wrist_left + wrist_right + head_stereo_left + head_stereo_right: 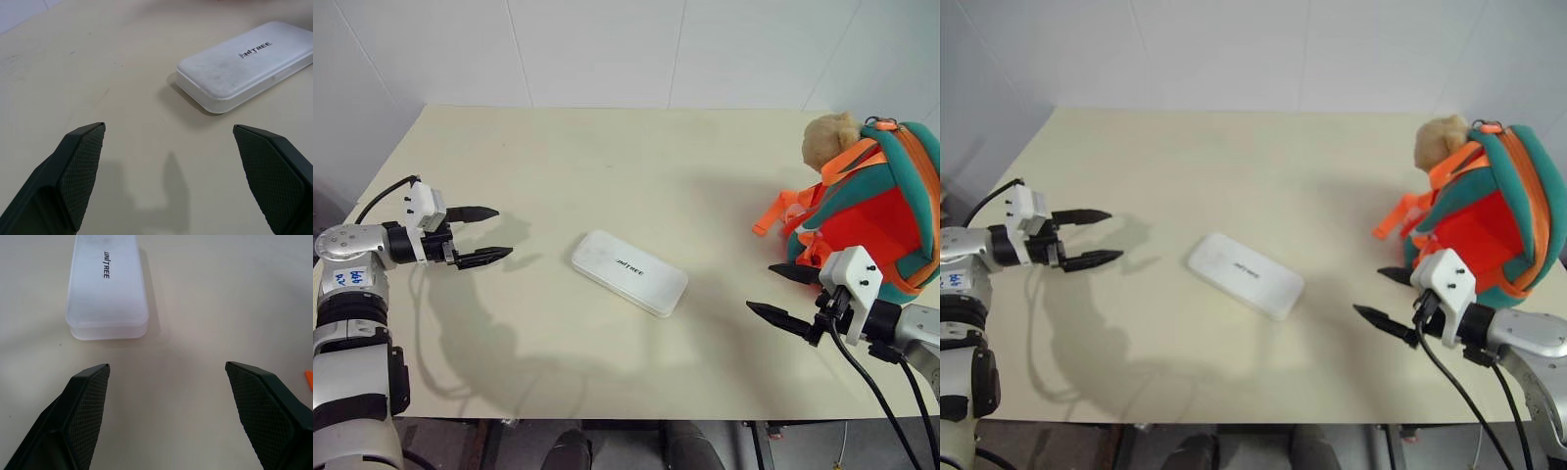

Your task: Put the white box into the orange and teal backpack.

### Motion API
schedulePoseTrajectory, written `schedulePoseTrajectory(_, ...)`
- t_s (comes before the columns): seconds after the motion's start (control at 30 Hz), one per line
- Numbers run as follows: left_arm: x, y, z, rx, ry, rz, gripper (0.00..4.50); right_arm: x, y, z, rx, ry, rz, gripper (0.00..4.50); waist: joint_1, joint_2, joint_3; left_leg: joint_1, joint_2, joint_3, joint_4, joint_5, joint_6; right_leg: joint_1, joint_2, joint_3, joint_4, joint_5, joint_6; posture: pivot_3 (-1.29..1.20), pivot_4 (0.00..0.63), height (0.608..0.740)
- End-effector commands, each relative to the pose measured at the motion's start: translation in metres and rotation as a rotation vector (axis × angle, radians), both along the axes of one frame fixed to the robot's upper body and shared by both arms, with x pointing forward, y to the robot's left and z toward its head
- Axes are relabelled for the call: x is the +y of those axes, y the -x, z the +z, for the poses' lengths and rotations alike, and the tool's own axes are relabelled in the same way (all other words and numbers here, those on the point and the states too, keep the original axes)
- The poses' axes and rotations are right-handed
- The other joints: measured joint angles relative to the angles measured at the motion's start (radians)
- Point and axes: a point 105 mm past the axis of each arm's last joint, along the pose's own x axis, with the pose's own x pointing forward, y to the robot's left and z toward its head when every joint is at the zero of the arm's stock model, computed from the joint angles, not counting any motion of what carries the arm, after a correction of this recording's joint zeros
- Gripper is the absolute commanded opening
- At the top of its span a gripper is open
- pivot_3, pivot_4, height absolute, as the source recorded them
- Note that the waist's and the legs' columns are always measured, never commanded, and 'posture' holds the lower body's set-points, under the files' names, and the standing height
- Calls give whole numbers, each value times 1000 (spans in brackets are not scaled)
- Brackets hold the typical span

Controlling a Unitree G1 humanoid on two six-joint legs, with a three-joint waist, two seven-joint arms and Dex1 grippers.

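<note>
I see the box (628,273) lying flat mid-surface (607,166), diagonal, untouched. My left gripper (480,236) and right gripper (785,296) both hover released, well apart from it on either side. The backpack (876,211) stands at the right edge, just beside the right gripper. I judge a two-sided squeeze on the box's short ends works best, since it looks slick. There's bare surface all around; the near edge lies close.
</note>
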Motion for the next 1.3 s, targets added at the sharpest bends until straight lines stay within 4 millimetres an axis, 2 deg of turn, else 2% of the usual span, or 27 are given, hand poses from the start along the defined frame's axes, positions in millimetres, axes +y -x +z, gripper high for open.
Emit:
schedulePoseTrajectory(0.03, -1, -3, 14, -45, -16, -6, 4468, 8, 4, 12, -54, 0, 23, 4500, 0, 0, 0, 0, 0, 0, 0, 0, 0, 0, 0, 0, 0, 0, 0, 0, 150, 740)
schedulePoseTrajectory(0.43, -18, -20, 20, -96, 22, 21, 4468, 14, 6, 12, -59, -10, -1, 4500, 1, 0, 0, 0, 0, 0, 1, 0, 0, 0, 0, 0, 0, 0, 0, 0, 150, 740)
schedulePoseTrajectory(0.67, -16, -22, 18, -95, 35, 48, 4468, 23, -1, 10, -78, -30, -19, 4500, -1, -1, 0, 0, 0, 0, 0, 0, 0, 0, 0, 0, 0, 0, 0, 0, 150, 740)
schedulePoseTrajectory(0.7, -15, -22, 19, -102, 38, 51, 4293, 24, -4, 12, -89, -36, -27, 4500, -1, -1, 0, 0, 0, 0, 0, 0, 0, 0, 0, 0, 0, 0, 0, 0, 150, 740)
schedulePoseTrajectory(0.8, -21, -25, 23, -121, 43, 40, 3591, 29, -11, 20, -132, -53, -19, 3946, 0, -1, 0, 0, 0, 0, 1, 0, 0, 0, 0, 0, 1, 0, 1, 0, 150, 740)
schedulePoseTrajectory(1.0, -26, -26, 20, -106, 43, 23, 1715, 39, -8, 9, -85, -46, -3, 1880, 2, -1, 0, -1, 0, -1, 1, 0, 0, 0, 0, -1, 0, 0, 1, 0, 150, 740)
schedulePoseTrajectory(1.17, -32, -31, 11, -51, 42, 34, 151, 41, -10, -1, -71, -20, -46, 183, 1, -1, 0, -1, -1, -1, 1, 0, 0, 0, 0, -1, 0, 0, 1, 0, 150, 740)
schedulePoseTrajectory(1.2, -33, -32, 8, -37, 43, 40, 0, 42, -10, -4, -66, -14, -51, 169, 1, -1, 0, -1, -1, -1, 1, 0, 0, 0, 0, -1, 0, 0, 1, 0, 150, 740)
schedulePoseTrajectory(1.3, -42, -34, 0, -10, 44, 23, 0, 43, -11, -13, -42, 5, -78, 119, 1, -1, 0, -1, -1, -1, 2, 0, 0, 0, 0, -1, 1, 0, 1, 0, 150, 740)
